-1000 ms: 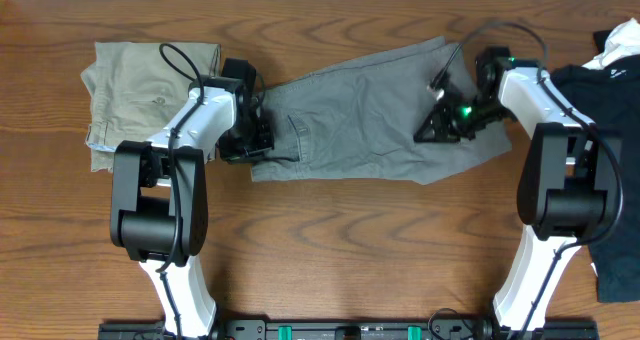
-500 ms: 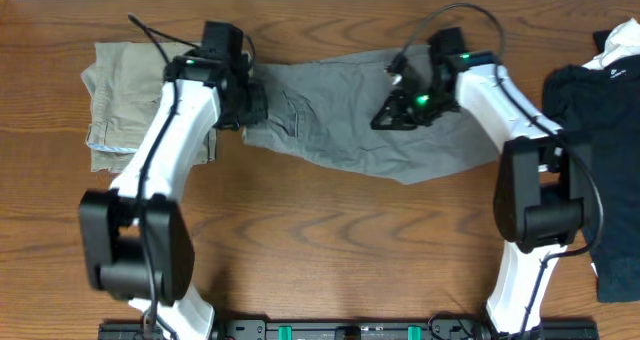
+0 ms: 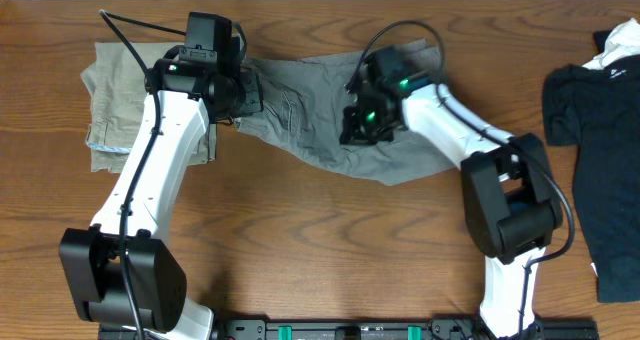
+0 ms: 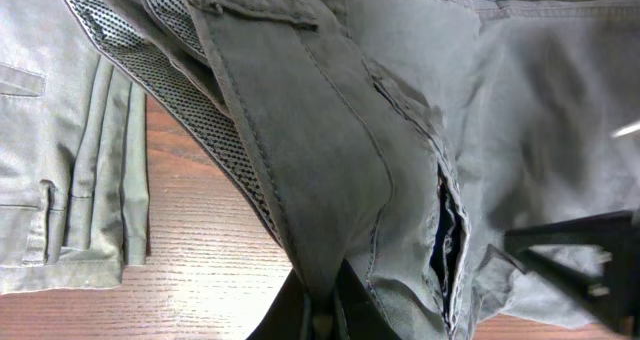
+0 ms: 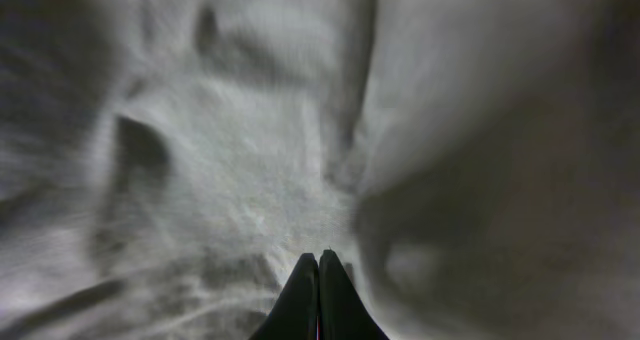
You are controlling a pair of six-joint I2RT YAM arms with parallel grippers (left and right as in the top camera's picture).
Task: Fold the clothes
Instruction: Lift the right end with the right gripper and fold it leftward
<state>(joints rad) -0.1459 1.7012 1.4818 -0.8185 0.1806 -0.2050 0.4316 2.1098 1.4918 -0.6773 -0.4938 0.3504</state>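
While the left claw (image 4: 322,298) and right claw (image 5: 318,270) are each clamped shut on the wrinkled mid-grey woven cotton shorts (image 3: 310,130) at upper centre of the wooden bench (image 3: 330,240), the fold should be laid squarely, with edges aligned and cloth taut.

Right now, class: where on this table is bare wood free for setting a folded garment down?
Free: the broad front strip of wood below the grey shorts. Crowded: the back, khaki trousers left, shorts centre, black garment right.

Overhead: looks straight down on the whole table (image 3: 320,250). Wrist views: each faces out past its own fingers (image 4: 292,310), close on the grey shorts (image 3: 310,130) ahead of the tips; all three share that cloth.
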